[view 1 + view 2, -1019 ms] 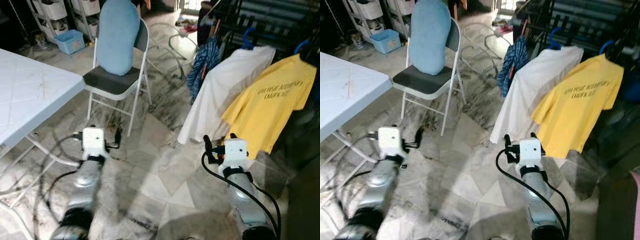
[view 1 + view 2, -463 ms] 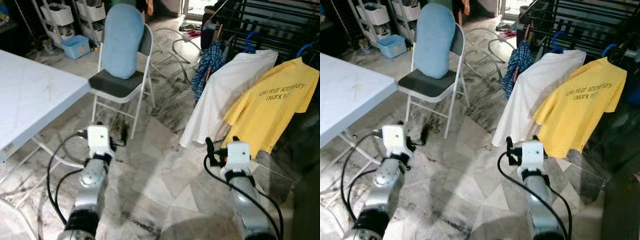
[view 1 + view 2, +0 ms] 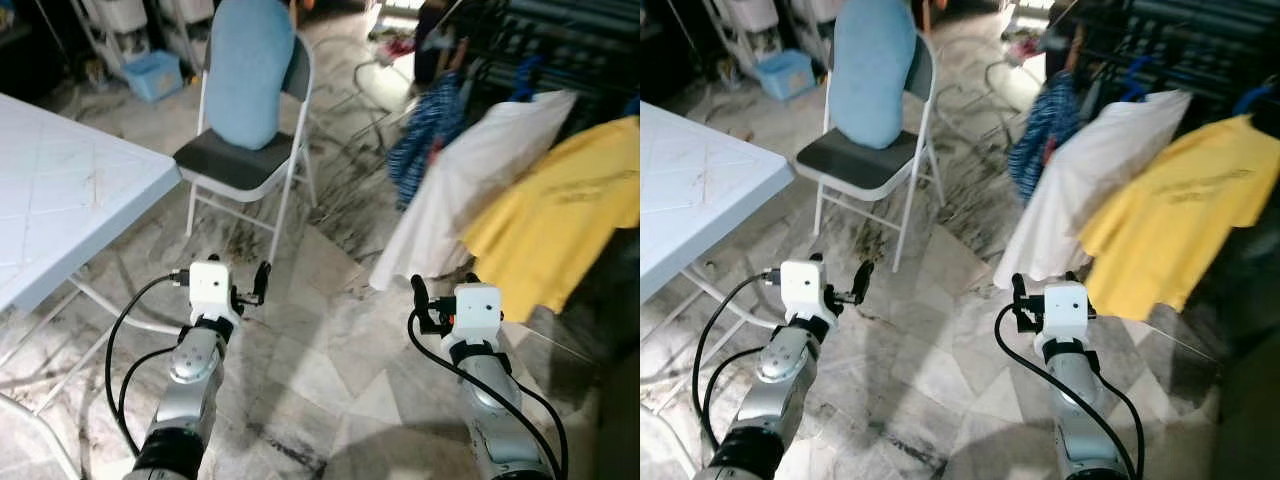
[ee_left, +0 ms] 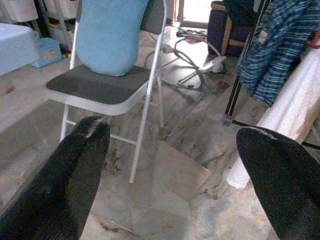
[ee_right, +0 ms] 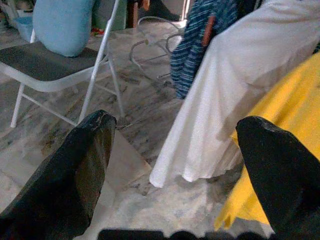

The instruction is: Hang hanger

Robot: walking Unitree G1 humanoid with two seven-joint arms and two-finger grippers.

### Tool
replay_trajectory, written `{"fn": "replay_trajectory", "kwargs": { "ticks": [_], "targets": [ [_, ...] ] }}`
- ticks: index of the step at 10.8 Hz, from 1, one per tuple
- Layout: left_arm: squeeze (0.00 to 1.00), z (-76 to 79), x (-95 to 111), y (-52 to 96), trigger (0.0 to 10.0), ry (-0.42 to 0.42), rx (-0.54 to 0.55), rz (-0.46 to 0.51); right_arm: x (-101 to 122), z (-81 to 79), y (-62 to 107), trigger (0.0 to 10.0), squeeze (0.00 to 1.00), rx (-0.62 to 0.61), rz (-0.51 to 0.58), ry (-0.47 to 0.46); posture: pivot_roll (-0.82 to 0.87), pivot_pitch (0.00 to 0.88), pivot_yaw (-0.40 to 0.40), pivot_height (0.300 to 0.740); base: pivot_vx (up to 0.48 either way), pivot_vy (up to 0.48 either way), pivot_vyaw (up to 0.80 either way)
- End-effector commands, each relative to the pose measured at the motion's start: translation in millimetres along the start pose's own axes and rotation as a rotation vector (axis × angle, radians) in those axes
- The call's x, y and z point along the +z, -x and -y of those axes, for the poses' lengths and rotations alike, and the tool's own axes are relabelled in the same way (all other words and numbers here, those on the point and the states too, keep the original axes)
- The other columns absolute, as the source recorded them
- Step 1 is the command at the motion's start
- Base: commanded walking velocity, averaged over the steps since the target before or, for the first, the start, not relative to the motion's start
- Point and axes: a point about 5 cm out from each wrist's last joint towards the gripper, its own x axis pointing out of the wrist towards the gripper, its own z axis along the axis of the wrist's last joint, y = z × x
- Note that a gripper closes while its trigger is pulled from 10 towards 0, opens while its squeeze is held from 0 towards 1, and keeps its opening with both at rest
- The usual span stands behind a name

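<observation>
Left eye view: a white table (image 3: 60, 210) is cut off at the left edge, with a folding chair (image 3: 245, 165) bearing a blue cushion (image 3: 243, 75) past its corner. The left gripper (image 4: 172, 165) hovers over the marble floor (image 3: 320, 340), fingers apart and empty. The right gripper (image 5: 175, 160) does likewise, spread before a white garment (image 3: 480, 185) and yellow shirt (image 3: 560, 215). These hang on blue hangers (image 3: 523, 78), blurred and mostly covered, on a dark rack (image 3: 570, 40).
</observation>
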Motion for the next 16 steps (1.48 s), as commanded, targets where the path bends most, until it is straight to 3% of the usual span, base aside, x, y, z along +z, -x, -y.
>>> {"fn": "replay_trajectory", "kwargs": {
  "ticks": [1, 7, 10, 16],
  "targets": [
    [0.0, -2.0, -1.6, -0.7, 10.0, -0.001, -0.001, -0.017, 1.3, -0.4, 0.7, 10.0, 0.0, -0.005, -0.001, -0.003, -0.12, 0.138, 0.036, 0.74, 0.398, 0.0, 0.0],
    [0.0, 7.3, 4.5, -18.0, 10.0, 0.059, 0.014, -0.031, 4.1, -6.2, 1.4, 10.0, 0.0, -0.01, 0.0, -0.013, -0.13, 0.172, 0.04, 0.74, 0.399, 0.0, 0.0],
    [0.0, 9.2, 4.8, -21.8, 10.0, 0.063, -0.001, -0.037, 4.4, -2.7, 6.5, 10.0, 0.0, -0.024, 0.0, -0.006, -0.13, 0.183, 0.038, 0.74, 0.391, 0.276, 0.0],
    [0.0, 21.0, 6.6, -25.1, 10.0, 0.065, -0.071, -0.028, 22.6, 10.7, -3.9, 10.0, 0.0, -0.121, 0.071, 0.047, -0.12, 0.171, 0.046, 0.74, 0.338, 0.34, 0.0]
  ]
}}
